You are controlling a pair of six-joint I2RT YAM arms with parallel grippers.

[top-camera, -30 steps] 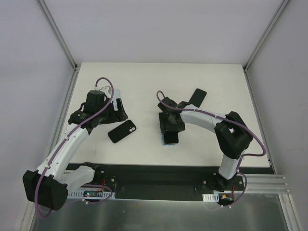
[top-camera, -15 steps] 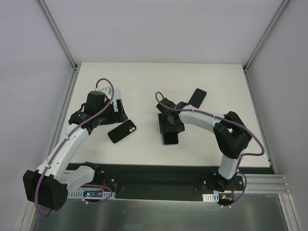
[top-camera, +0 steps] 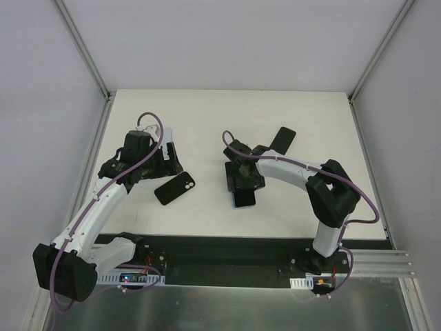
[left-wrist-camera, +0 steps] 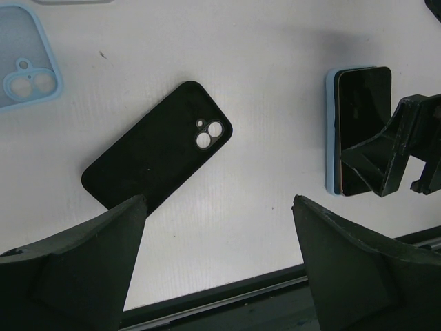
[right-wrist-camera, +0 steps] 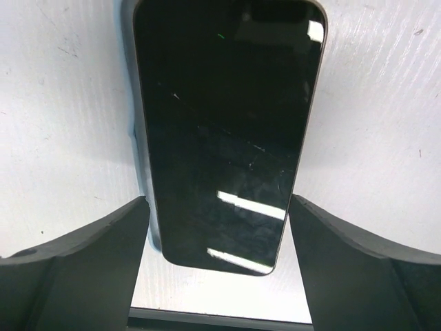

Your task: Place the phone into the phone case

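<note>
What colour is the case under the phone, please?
Light blue; the case edge beside the phone shows best in the left wrist view.

The phone (right-wrist-camera: 224, 131) lies on the phone case (left-wrist-camera: 331, 138), with a spare case (top-camera: 174, 188) to its left on the table (top-camera: 207, 117).

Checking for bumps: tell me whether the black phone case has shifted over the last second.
No. The black phone case keeps its spot and angle against the near edge of the table.
</note>
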